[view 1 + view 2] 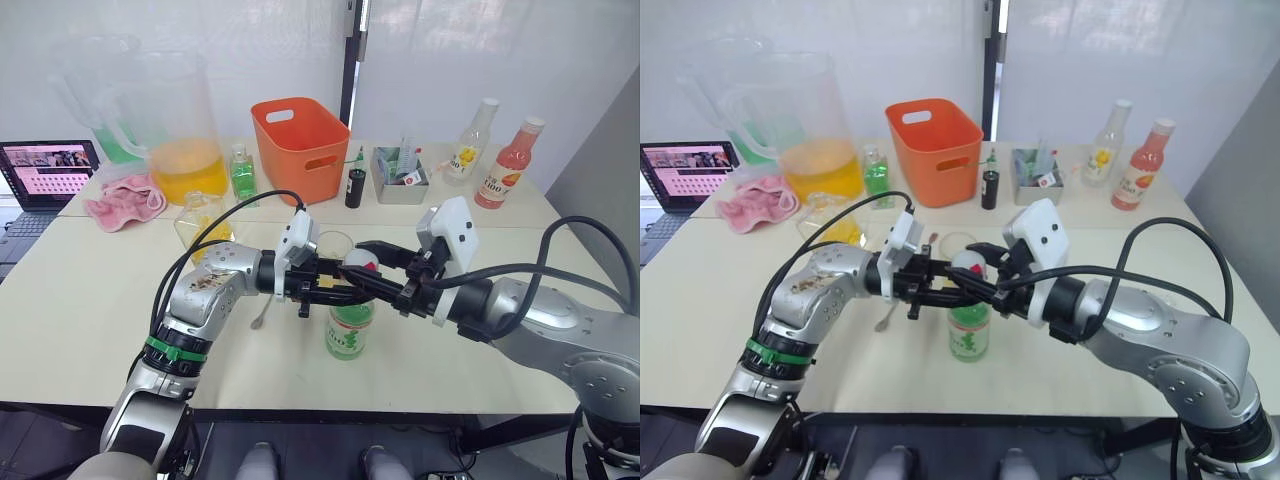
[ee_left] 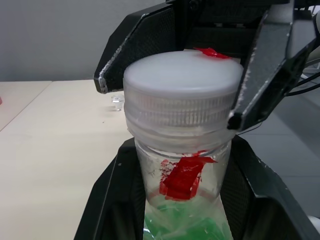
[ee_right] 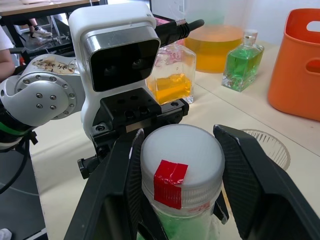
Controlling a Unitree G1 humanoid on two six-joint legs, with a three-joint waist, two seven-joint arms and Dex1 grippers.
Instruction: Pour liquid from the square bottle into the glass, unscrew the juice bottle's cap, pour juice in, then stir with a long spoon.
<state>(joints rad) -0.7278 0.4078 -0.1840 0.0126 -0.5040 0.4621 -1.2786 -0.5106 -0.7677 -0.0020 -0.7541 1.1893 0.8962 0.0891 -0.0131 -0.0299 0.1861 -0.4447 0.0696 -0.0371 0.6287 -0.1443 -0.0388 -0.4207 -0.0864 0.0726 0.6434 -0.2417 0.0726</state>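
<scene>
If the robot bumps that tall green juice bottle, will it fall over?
Probably not right now: the left gripper clamps the juice bottle by its neck, which should steady it. On its own, it looks tippy, being tall and narrow. It is clear plastic, so it would likely dent rather than break. The right gripper straddles the cap.

Little lettering can be made out. The pink-liquid bottle (image 1: 509,165) at the far right of the surface (image 1: 90,300) carries a label whose large figures look like "100". The yellow-label bottle (image 1: 470,143) beside it shows print too small to read. The juice bottle (image 1: 350,325) has a green-and-white label, its lettering illegible.
</scene>
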